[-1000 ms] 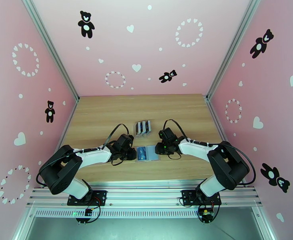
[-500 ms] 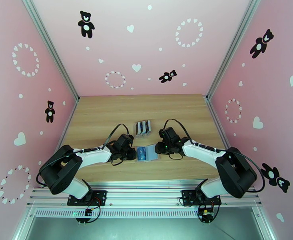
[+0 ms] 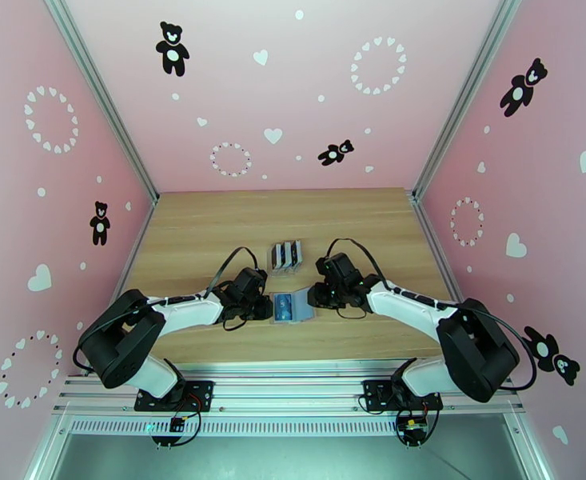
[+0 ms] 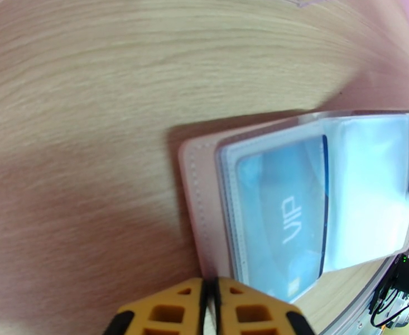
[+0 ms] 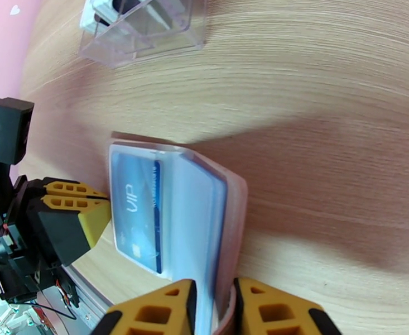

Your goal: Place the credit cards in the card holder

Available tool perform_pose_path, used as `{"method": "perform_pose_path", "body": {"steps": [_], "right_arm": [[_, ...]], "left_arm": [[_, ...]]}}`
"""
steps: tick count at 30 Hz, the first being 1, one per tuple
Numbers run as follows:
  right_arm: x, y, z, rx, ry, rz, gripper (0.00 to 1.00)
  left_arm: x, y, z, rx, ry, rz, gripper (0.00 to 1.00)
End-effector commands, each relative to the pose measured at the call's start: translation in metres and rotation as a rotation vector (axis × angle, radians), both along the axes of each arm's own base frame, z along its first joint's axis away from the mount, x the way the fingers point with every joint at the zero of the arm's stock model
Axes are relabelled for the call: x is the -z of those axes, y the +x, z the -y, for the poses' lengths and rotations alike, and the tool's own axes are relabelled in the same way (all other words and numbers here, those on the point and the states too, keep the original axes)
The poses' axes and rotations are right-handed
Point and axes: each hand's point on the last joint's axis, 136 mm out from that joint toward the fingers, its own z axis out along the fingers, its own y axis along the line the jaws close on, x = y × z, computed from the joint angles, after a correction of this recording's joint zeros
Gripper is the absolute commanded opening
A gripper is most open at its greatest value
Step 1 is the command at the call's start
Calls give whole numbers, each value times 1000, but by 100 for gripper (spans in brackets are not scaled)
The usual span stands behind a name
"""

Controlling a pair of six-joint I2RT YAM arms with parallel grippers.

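Note:
The card holder (image 3: pixel 294 307) lies open on the table between both arms, tan-pink cover (image 4: pixel 196 207) down and clear sleeves up. A light blue credit card (image 4: pixel 285 213) marked VIP sits inside its left sleeve and shows again from the other side (image 5: pixel 140 219). My left gripper (image 4: pixel 210 281) is shut on the holder's left edge, low over the table (image 3: pixel 266 308). My right gripper (image 5: pixel 214 286) is shut on the right cover and its sleeves, holding that flap raised off the wood (image 3: pixel 314 299).
A slotted stand (image 3: pixel 286 256) with upright dark and light pieces stands just behind the holder, its clear base (image 5: pixel 143 23) close to the right arm's path. Bare wooden table (image 3: pixel 213 226) stretches to the back and both sides, and pink walls enclose it.
My right gripper has moved left with the right cover, which has lifted, so the holder looks narrower from above. The left gripper has stayed put.

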Motion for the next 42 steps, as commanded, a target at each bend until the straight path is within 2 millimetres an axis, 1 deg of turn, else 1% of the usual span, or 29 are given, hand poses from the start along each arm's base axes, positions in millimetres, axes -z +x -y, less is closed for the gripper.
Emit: {"method": "perform_pose_path", "body": {"steps": [1, 6, 9, 19, 29, 34, 42], "right_arm": [[-26, 1, -14, -24, 62, 41, 26], [-36, -2, -28, -53, 69, 54, 26], [-39, -3, -37, -70, 69, 57, 26], [-37, -6, -66, -119, 66, 46, 26], [-24, -5, -83, -128, 65, 20, 26], [-16, -4, -91, -131, 64, 5, 26], [-1, -1, -99, -130, 53, -20, 26]], "left_arm": [[11, 4, -11, -36, 54, -23, 16], [10, 5, -11, -33, 57, -22, 16], [9, 6, -10, -31, 55, -22, 16], [10, 5, -11, -28, 56, -25, 16], [11, 3, -14, -27, 63, -28, 16], [9, 2, -18, -33, 67, -23, 16], [4, -1, -38, -69, 114, -4, 16]]}}
